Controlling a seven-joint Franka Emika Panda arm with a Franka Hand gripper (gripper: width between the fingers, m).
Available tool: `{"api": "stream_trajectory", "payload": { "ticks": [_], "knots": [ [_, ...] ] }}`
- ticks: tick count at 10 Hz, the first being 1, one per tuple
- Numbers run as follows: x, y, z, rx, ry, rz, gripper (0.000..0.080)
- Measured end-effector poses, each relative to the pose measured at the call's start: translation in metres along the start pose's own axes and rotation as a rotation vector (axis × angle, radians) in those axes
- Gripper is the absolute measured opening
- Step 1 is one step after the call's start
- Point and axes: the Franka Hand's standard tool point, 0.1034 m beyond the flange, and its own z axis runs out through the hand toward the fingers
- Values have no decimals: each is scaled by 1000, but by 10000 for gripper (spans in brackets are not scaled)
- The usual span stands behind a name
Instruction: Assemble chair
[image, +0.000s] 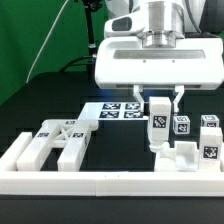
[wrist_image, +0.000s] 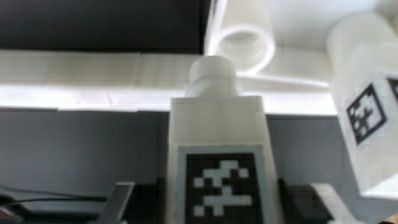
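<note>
My gripper (image: 162, 104) is shut on a white chair leg (image: 158, 126) that hangs upright, its square tag facing the exterior view. In the wrist view the same chair leg (wrist_image: 219, 150) runs between the dark fingers (wrist_image: 125, 203) of the gripper (wrist_image: 221, 206), and its round peg end points away from me. Two more tagged parts (image: 182, 128) (image: 209, 132) stand to the exterior view's right of it. A low white blocky part (image: 186, 156) lies just below them. The cross-braced piece (image: 60, 142) lies at the exterior view's left.
The marker board (image: 120, 109) lies flat behind the parts. A low white border rail (image: 110, 183) runs along the front edge of the table. Black table surface shows between the cross-braced piece and the held leg. Another tagged white part (wrist_image: 365, 100) stands close beside the held leg.
</note>
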Motion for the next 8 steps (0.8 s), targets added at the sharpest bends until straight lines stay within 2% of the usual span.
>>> {"api": "stream_trajectory", "payload": {
  "ticks": [2, 4, 8],
  "knots": [
    [0, -6, 4, 5, -1, -6, 285],
    [-3, -19, 17, 14, -7, -17, 285],
    [0, -16, 21, 4, 18, -20, 285]
  ]
}}
